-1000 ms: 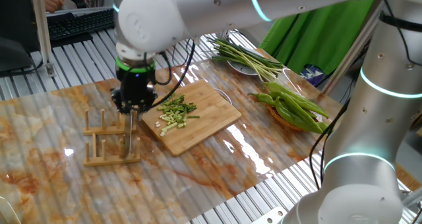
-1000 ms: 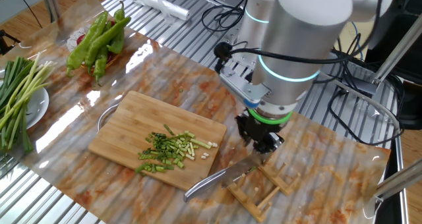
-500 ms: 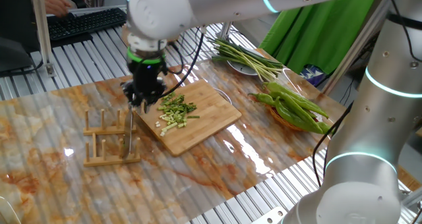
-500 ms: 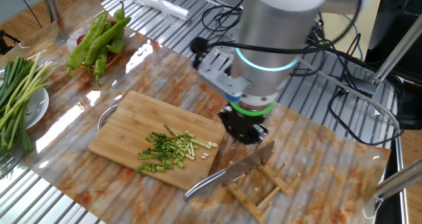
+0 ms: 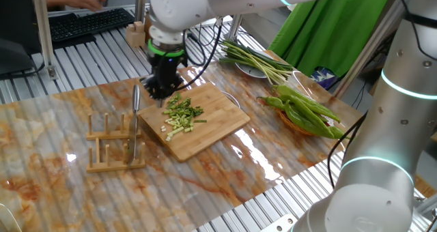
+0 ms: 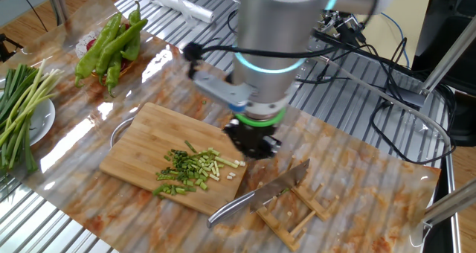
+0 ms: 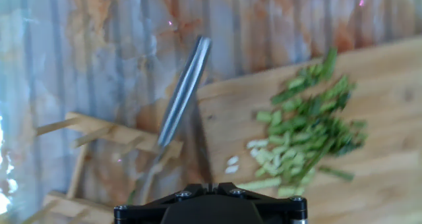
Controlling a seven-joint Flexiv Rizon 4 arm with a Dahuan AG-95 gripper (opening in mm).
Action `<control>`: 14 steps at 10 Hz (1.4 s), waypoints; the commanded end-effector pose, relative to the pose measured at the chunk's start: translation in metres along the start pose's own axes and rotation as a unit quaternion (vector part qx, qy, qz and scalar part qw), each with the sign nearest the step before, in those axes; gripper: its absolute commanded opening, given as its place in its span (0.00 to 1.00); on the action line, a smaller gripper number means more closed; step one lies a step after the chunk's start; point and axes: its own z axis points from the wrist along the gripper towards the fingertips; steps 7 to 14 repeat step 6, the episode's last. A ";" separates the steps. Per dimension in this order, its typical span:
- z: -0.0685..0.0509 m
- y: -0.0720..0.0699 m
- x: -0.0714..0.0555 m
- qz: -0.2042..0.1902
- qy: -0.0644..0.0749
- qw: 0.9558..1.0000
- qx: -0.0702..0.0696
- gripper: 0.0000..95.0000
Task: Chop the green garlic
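At centre frame on the counter (image 5: 225, 164), the hand (image 5: 162, 92) hangs empty with fingers together above the cutting board's (image 5: 218, 123) upper left edge, beside the chopped green garlic (image 5: 181, 116).

Arm bent over, hand pointed down

The hand (image 5: 162, 93) is pointed straight down from a thick silver arm. Its two fingers are pressed together. A green ring of light is seen just above the black hand (image 6: 252, 147).

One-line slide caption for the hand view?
Knife resting in the wooden rack beside the chopped green garlic on the cutting board.
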 end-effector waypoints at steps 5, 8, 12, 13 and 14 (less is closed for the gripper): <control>0.005 -0.035 -0.011 -0.056 -0.004 0.998 -0.001 0.00; 0.006 -0.037 -0.011 -0.063 -0.006 0.998 -0.001 0.00; 0.006 -0.037 -0.011 -0.063 -0.006 0.998 -0.001 0.00; 0.006 -0.037 -0.011 -0.063 -0.006 0.998 -0.001 0.00; 0.006 -0.037 -0.011 -0.063 -0.006 0.998 -0.001 0.00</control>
